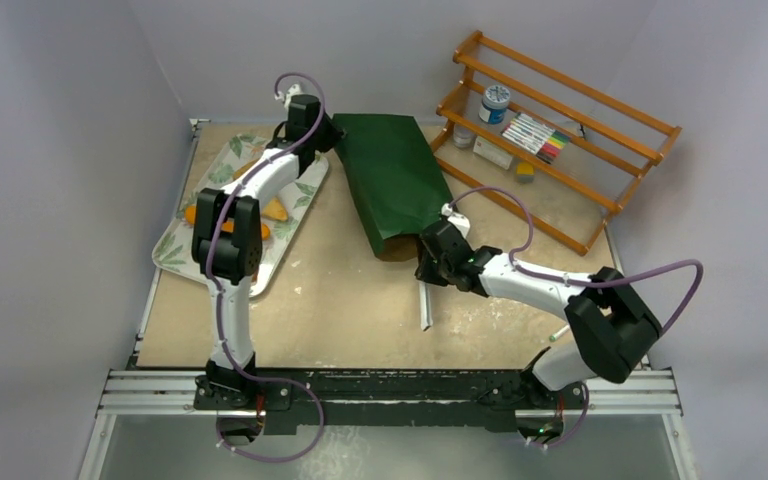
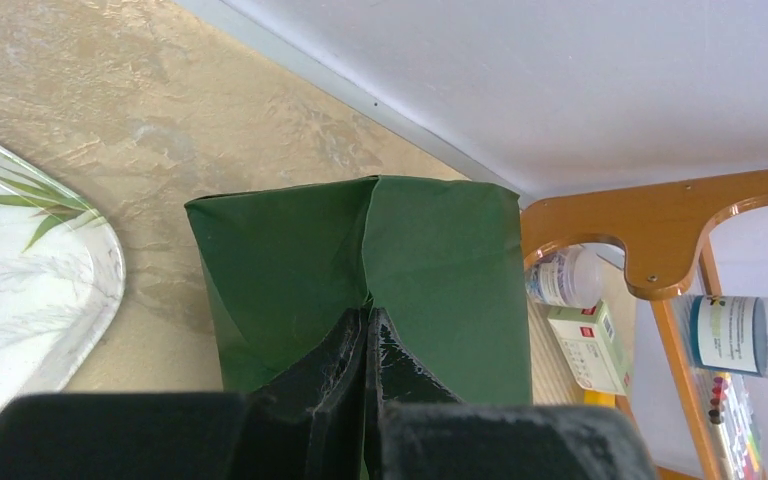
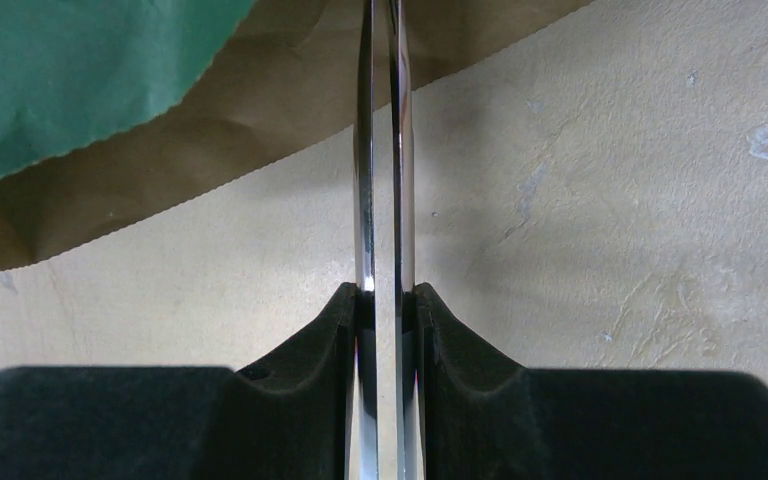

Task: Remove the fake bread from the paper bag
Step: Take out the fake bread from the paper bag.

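1. Matte dark-green paper bag [image 1: 392, 180] slants, far end raised, over the mottled beige bench [image 1: 360, 310], brown mouth nearest.
2. Left end effector [image 2: 368, 325] pinches its folded far end.
3. Right end effector [image 3: 385, 300] clamps thin polished steel blades [image 3: 382, 150], probably tongs.

The left arm [image 1: 245, 200] stretches from the near edge to the counter's far edge, elbow raised. The left gripper [image 2: 368, 338] is pinched tight on the closed end of the paper bag [image 2: 440, 260]. The right arm [image 1: 535, 285] folds low from the near right corner toward the counter's middle. The right gripper [image 3: 385, 300] clamps thin metal tongs [image 3: 382, 150] between its fingers.
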